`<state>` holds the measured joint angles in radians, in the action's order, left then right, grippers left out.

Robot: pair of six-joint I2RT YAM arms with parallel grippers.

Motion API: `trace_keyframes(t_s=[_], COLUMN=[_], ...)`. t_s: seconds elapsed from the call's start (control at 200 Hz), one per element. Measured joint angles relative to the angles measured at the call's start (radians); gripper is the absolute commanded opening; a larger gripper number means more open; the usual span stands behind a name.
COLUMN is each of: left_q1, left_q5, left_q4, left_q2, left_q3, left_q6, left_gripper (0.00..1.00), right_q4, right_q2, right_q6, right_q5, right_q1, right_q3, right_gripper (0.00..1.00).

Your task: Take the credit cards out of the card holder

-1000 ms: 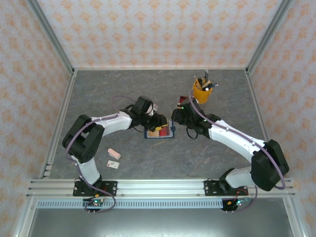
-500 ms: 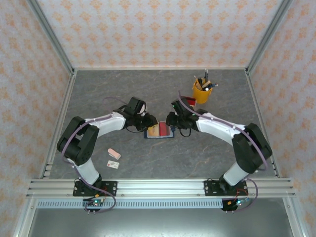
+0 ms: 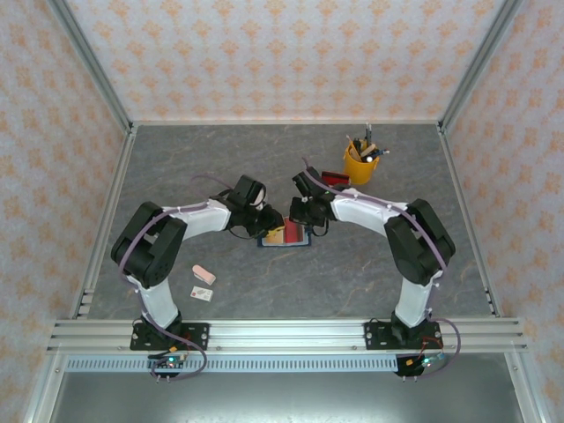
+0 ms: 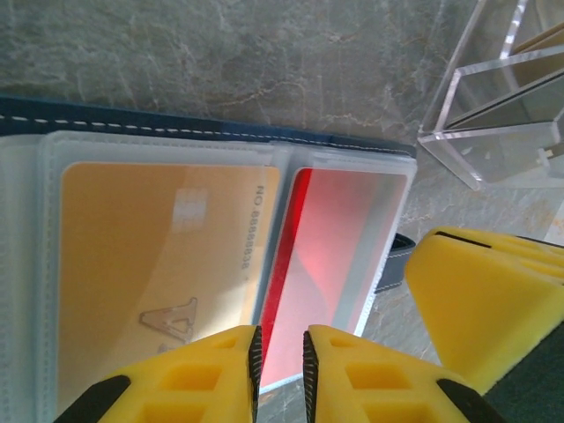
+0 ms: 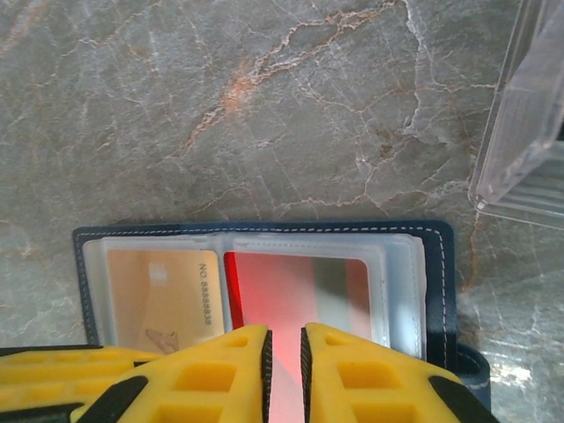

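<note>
right gripper (image 5: 285,342) shifted over open navy card holder (image 5: 438,282).

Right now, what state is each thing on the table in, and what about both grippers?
Dark navy folding card holder: open, flat on the table.
Tan-orange plastic card: inside a clear pocket.
Red plastic card: inside the neighbouring pocket.
Left gripper: nearly shut, a narrow slit, over the red card.
Right gripper: nearly shut, over the red card.
Yellow cup of pens: upright.
Pink block: lying flat.
</note>
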<state>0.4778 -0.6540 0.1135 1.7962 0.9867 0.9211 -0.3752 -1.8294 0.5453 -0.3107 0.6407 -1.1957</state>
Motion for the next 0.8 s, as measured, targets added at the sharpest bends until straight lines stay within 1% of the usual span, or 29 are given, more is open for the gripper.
trace_keyframes(t_s=[0.315,0.565,0.801], left_q1=[0.000,0.000,0.000], left_q5=[-0.021,-0.045,-0.040], left_q4=[-0.016,-0.037,-0.018], left_q2=[0.045,0.064,0.066], left_q3=[0.010,0.014,0.026], left_q6=[0.005,0.005,-0.010], left_gripper=[0.24,0.24,0.24], right_q4=[-0.021,0.015,0.052], right_q2=[-0.056,-0.057,-0.056], right_q6=[0.001,0.003,0.010], right_q5=[-0.009,-0.051,-0.082], right_q1=[-0.010,-0.030,-0.042], right_q3=[-0.002,0.018,0.036], right_gripper=[0.18,0.18,0.18])
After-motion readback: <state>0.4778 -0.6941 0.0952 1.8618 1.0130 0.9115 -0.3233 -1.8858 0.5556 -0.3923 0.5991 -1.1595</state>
